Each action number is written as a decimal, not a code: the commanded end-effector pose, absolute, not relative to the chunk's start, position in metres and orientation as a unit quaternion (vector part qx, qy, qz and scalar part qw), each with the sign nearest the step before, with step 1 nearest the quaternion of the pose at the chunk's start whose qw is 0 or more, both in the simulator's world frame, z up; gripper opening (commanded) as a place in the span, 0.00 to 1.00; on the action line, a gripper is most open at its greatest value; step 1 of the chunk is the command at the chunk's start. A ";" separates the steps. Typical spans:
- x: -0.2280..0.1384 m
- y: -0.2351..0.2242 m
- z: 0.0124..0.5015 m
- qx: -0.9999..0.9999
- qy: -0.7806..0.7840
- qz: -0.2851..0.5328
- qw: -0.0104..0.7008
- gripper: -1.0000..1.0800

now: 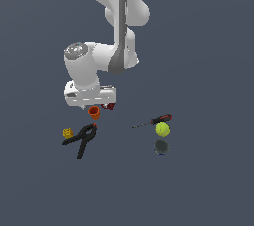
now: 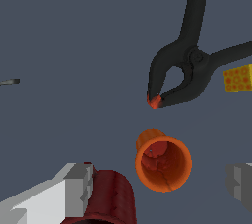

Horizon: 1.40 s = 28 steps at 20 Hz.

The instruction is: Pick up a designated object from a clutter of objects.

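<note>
We see the small bright orange ribbed cup [image 2: 163, 163] standing upright on the dark grey counter [image 1: 208, 180], left of centre in the exterior view, just below the white gripper [image 1: 93, 102]. In the wrist view the jaws stand open on either side of it, not touching. The larger dark red cup [image 2: 109, 197] sits beside one finger [image 2: 78, 188]. The black spring clamp [image 2: 189, 66] and yellow cube [image 2: 238, 78] lie nearby.
</note>
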<state>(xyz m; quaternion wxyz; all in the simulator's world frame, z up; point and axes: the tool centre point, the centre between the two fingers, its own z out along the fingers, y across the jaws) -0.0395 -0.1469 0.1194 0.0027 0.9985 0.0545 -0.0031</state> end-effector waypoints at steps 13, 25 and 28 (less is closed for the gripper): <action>-0.057 -0.166 0.088 0.998 0.066 -0.001 0.000 0.96; -0.058 -0.166 0.044 0.998 0.066 0.000 0.000 0.96; -0.058 -0.167 0.039 0.998 0.066 0.000 0.000 0.96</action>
